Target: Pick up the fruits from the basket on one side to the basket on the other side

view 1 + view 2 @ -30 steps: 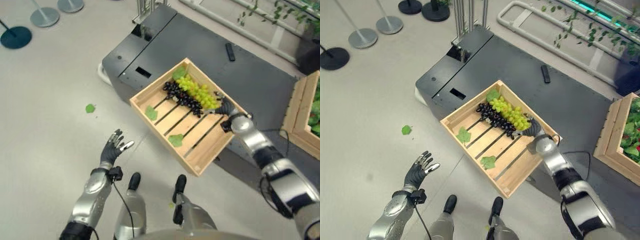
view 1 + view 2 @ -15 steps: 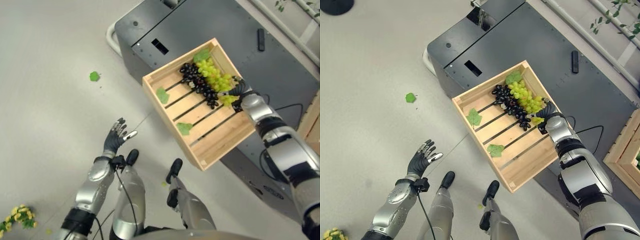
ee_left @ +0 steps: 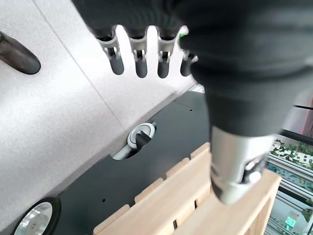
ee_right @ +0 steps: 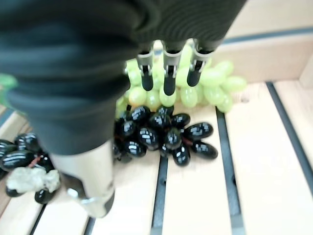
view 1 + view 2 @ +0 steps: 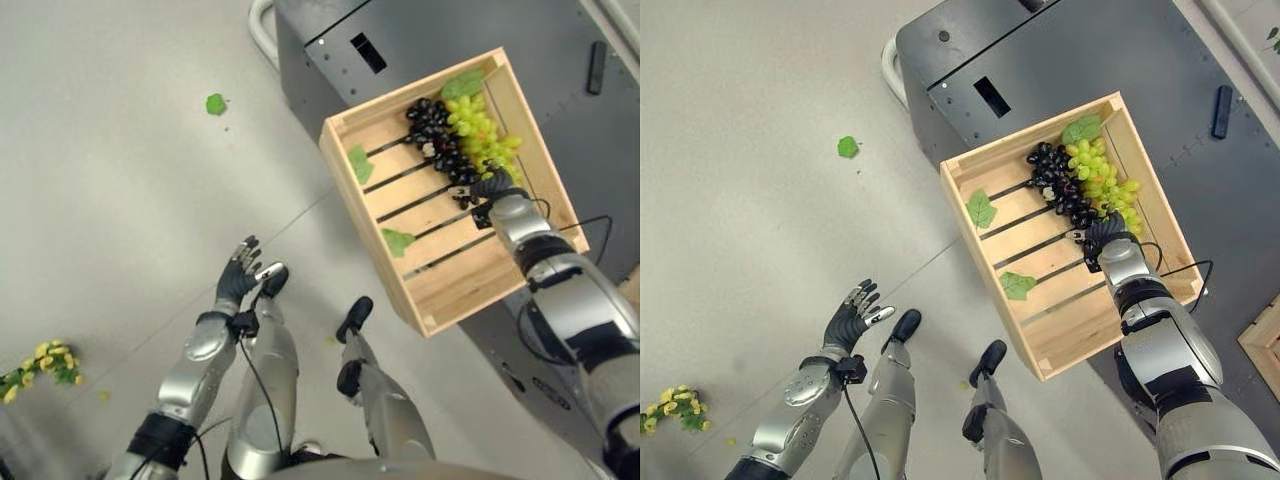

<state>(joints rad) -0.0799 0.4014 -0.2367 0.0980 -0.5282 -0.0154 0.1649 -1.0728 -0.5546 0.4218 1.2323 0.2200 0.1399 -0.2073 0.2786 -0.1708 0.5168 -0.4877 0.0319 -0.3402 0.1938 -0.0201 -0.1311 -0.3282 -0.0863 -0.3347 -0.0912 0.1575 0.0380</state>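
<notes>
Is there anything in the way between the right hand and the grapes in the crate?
Nothing visible. The right hand hovers directly over the black grapes and green grapes in the wooden crate, fingers extended toward them with open space between.

Two silver-grey jointed arms with dark bands. Left hand [image 5: 850, 322] and right hand [image 5: 1106, 232]: dark ribbed cover over back and wrist; silver fingers [image 3: 140, 51] ending in dark tips; silver thumb set apart from them.
</notes>
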